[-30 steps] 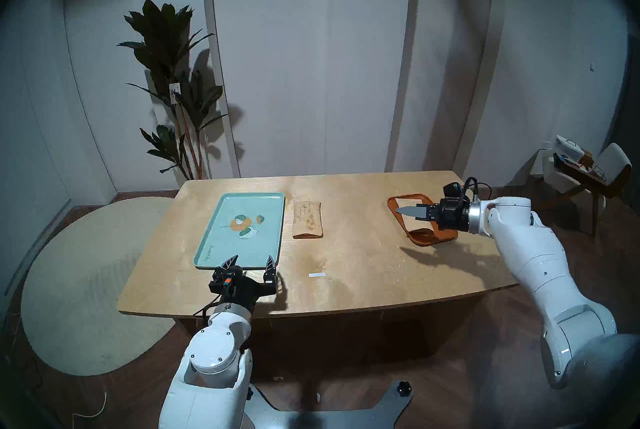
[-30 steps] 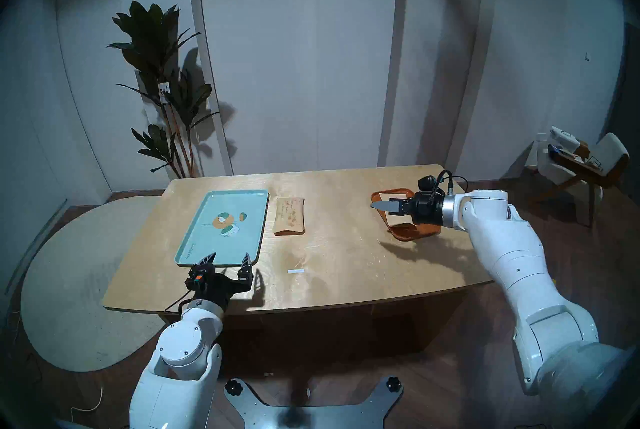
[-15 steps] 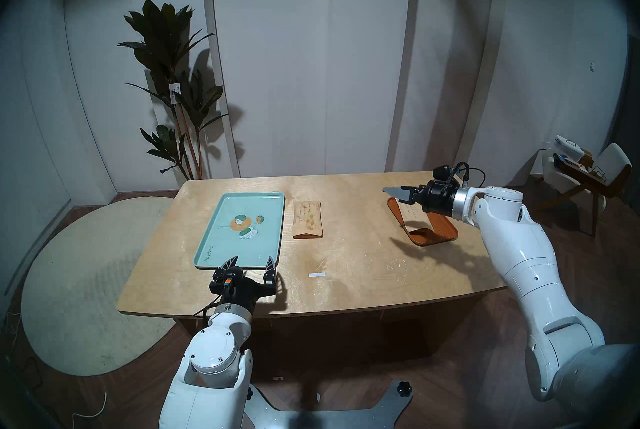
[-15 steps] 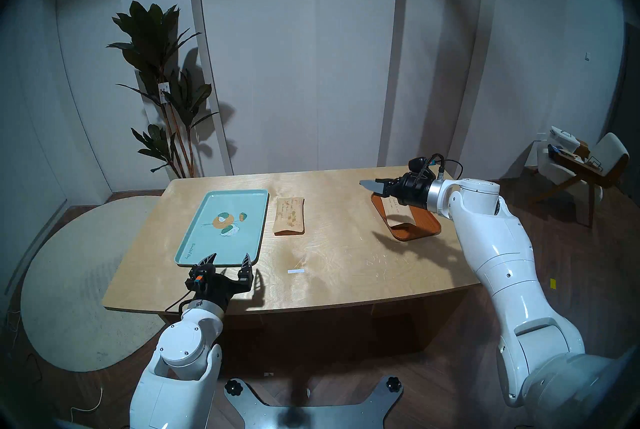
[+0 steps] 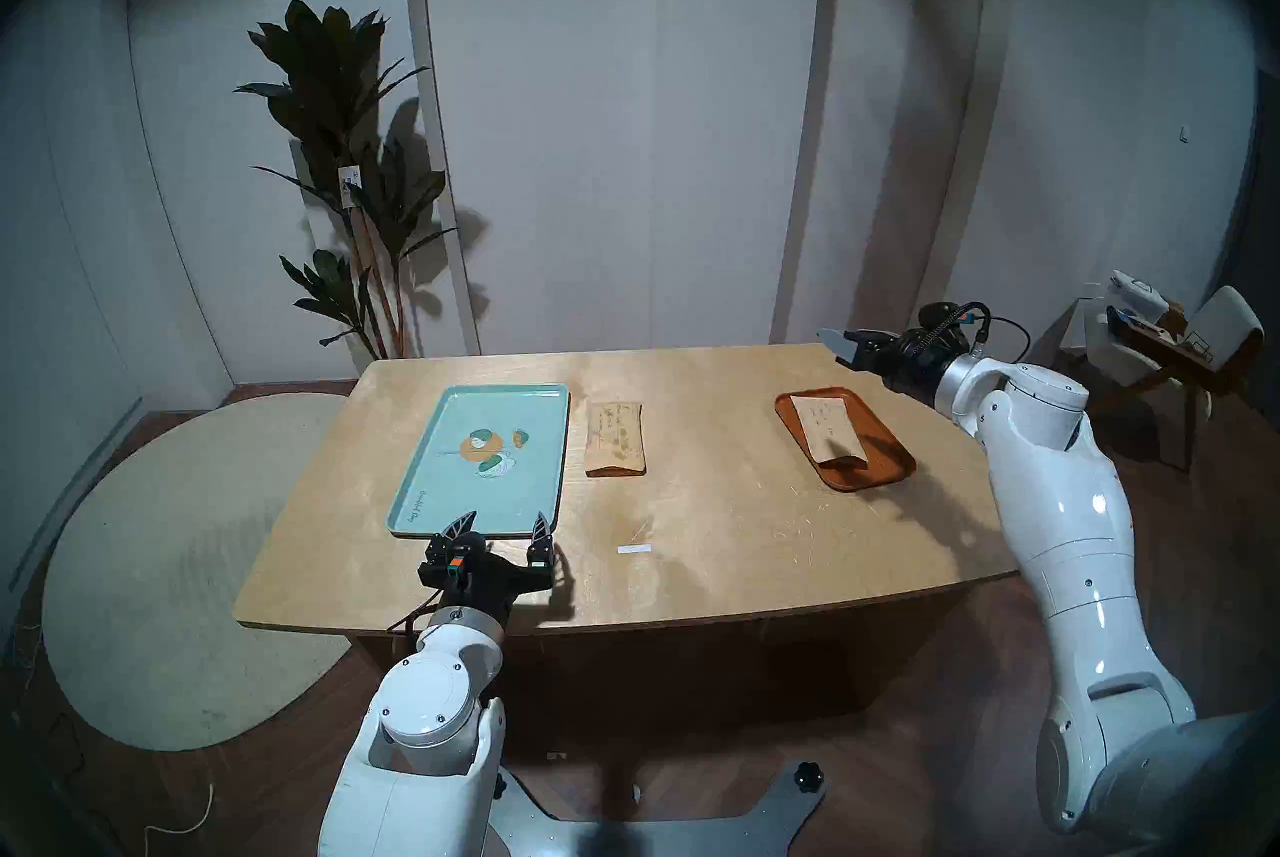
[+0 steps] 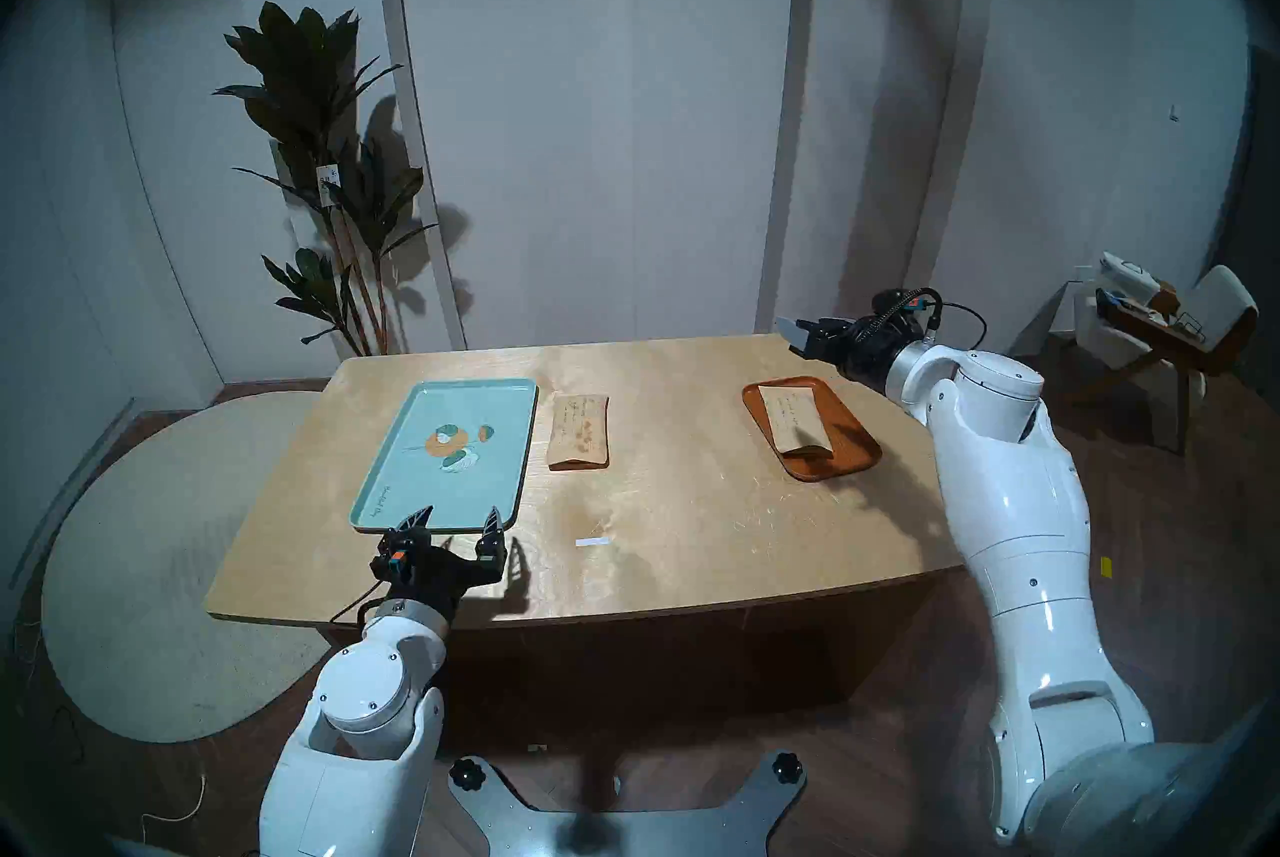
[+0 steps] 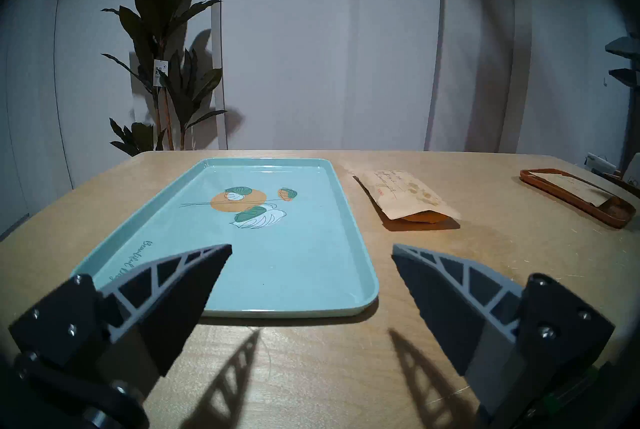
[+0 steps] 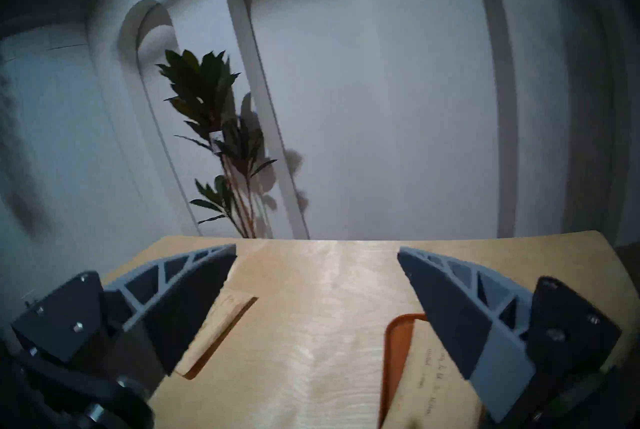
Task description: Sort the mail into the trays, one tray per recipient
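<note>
Nearest, my left claw (image 5: pixel 504 523) hovers spread by the mint tray (image 5: pixel 443 419); beyond, the blotched envelope (image 5: pixel 615 438) lies flat on the tabletop (image 5: pixel 713 488), so gripping may crumple it. Farthest, my right claw (image 5: pixel 837 344), spread, has risen off the orange tray (image 5: pixel 893 464), which holds the paler envelope (image 5: pixel 828 425).

We see a paler envelope (image 5: pixel 830 427) lying flat inside the orange-brown tray (image 5: pixel 880 473) at far right; a darker, blotched envelope (image 5: pixel 615 438) lies on the counter just right of the mint-green leaf-print tray (image 5: pixel 424 474).
</note>
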